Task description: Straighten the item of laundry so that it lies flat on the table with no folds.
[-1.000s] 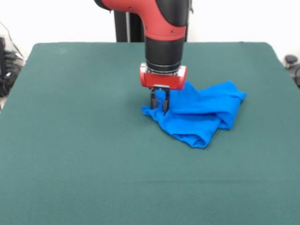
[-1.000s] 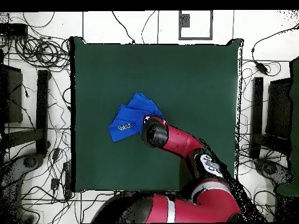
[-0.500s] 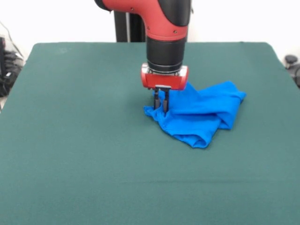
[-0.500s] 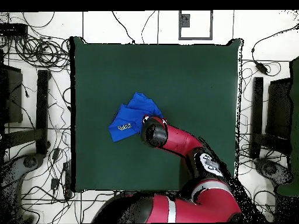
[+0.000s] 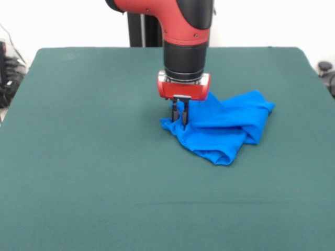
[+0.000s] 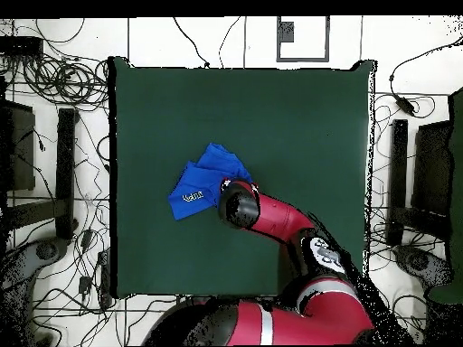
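Although it is meant to lie flat, the T-shirt (image 5: 225, 128) sits bunched in a crumpled heap, folded over itself in several layers, with one lobe reaching toward the table's right edge in the front view and a rounded fold hanging toward the near edge. It lies roughly midway between the far and near edges of the table (image 5: 84, 172), somewhat toward the right edge as the front camera sees it; from overhead the heap (image 6: 206, 181) shows a pale printed mark on one upturned layer. Judging by the soft ridges and the way the layers slump, the fabric looks thin, light and limp, so it should drag easily across the felt-like top but will likely not hold any shape, and a pull on one layer may carry the others along. A corner or outer hem seems the best place to pinch, since gripping the thick middle would probably lift the whole bundle. The gripper (image 5: 179, 116) comes straight down at the heap's corner nearest the table's left edge, its two dark fingers (image 5: 184, 114) drawn narrow and close together with their tips down in the blue cloth, apparently pinching that corner, though exactly how many layers they hold cannot be told.
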Tool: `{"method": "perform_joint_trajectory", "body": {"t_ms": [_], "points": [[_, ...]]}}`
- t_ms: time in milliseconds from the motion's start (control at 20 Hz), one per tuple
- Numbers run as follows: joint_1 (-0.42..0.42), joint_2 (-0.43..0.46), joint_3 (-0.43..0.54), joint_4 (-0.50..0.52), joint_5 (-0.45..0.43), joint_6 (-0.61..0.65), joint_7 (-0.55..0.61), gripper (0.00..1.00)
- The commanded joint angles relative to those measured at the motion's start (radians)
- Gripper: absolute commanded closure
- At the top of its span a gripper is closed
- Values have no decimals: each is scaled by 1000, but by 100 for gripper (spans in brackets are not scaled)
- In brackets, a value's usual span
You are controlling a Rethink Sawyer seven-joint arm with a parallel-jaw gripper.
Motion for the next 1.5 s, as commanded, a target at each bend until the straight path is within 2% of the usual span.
{"method": "perform_joint_trajectory", "body": {"t_ms": [50,300,600,850,1500], "points": [[20,75,146,-69,-4,-18,139,100],[13,65,152,-63,-3,-7,137,100],[22,-71,130,-11,9,125,125,100],[12,-130,134,21,6,175,117,100],[-12,-142,155,28,-4,190,103,100]]}}
